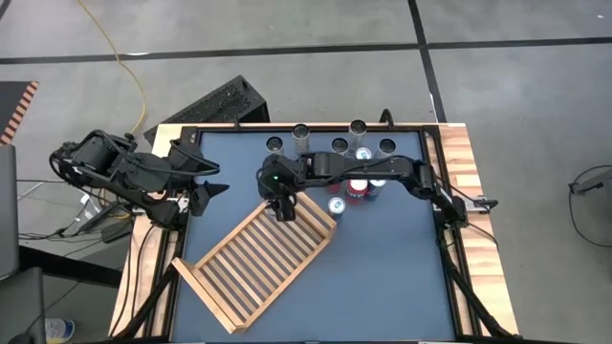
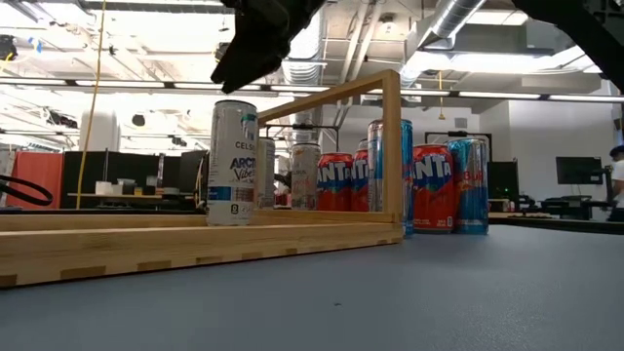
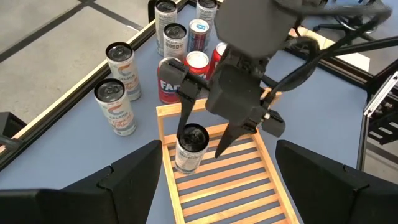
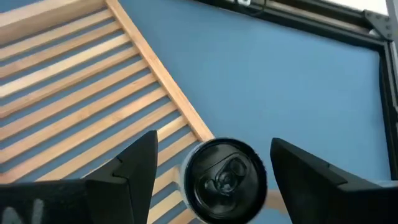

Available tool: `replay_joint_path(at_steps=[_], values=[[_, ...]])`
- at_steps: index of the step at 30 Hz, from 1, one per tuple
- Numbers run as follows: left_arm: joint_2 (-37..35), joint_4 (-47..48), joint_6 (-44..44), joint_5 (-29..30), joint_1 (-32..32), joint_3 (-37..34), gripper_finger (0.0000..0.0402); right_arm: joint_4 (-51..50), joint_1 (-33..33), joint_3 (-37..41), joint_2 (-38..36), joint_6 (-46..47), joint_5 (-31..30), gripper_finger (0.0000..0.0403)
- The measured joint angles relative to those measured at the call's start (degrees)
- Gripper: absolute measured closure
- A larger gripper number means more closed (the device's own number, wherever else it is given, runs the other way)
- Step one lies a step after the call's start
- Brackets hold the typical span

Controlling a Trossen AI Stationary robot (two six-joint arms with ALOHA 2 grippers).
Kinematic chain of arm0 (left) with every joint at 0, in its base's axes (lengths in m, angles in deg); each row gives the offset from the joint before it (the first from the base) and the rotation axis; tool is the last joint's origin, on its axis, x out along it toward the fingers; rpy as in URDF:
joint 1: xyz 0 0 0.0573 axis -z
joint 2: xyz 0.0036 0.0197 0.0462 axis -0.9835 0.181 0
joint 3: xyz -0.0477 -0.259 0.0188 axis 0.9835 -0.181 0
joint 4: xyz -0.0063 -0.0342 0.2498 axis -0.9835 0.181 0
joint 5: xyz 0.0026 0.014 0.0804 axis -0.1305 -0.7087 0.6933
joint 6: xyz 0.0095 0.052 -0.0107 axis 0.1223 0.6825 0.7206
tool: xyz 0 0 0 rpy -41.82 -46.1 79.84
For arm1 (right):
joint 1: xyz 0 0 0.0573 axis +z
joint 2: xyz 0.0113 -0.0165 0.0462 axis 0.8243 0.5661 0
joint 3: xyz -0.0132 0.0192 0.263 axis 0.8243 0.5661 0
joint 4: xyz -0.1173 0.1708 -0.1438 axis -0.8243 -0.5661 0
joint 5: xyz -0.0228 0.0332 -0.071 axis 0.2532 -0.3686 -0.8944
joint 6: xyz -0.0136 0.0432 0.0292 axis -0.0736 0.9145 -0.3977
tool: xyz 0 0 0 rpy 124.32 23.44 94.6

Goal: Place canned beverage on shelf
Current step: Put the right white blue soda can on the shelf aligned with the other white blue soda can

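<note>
The shelf [image 1: 253, 268], a light wooden slatted rack, lies askew on the blue table. A white canned beverage [image 2: 232, 161] with a dark top [image 4: 227, 180] stands upright by its base on the slats in the shelf's far corner [image 3: 189, 148]. My right gripper [image 3: 208, 124] hangs open just above it, one finger on either side of the can's top and neither touching; in the low view it [image 2: 255, 54] is clear of the can. My left gripper [image 1: 212, 191] waits open at the table's left edge, holding nothing.
Several more cans, among them three red ones [image 2: 432, 187] and tall blue ones [image 2: 470, 183], stand grouped behind the shelf toward the far edge [image 1: 359, 153]. A raised wooden frame [image 2: 390, 146] borders the shelf beside the can. Bare blue table [image 1: 392, 277] lies to the near right.
</note>
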Motion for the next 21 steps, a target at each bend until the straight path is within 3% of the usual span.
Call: replay_joint_path(at_steps=[7,11,16,21], values=[[0.00,0.00,0.11,0.00,0.00,0.00,0.0099,-5.85,-0.63,-8.07,0.05,-1.94,-1.66,0.0126],[0.00,0.02,0.15,-0.02,0.02,0.00,0.0099,-8.02,-2.19,-6.45,-5.20,-2.59,-3.33,0.0126],[0.00,0.00,1.04,0.01,0.02,0.00,0.0099,-13.44,-6.29,-6.48,-10.69,-0.12,-12.09,0.0126],[0.00,-0.02,1.73,0.22,0.01,0.00,0.0099,-23.80,-12.11,-6.54,-12.55,8.33,-18.47,0.0126]])
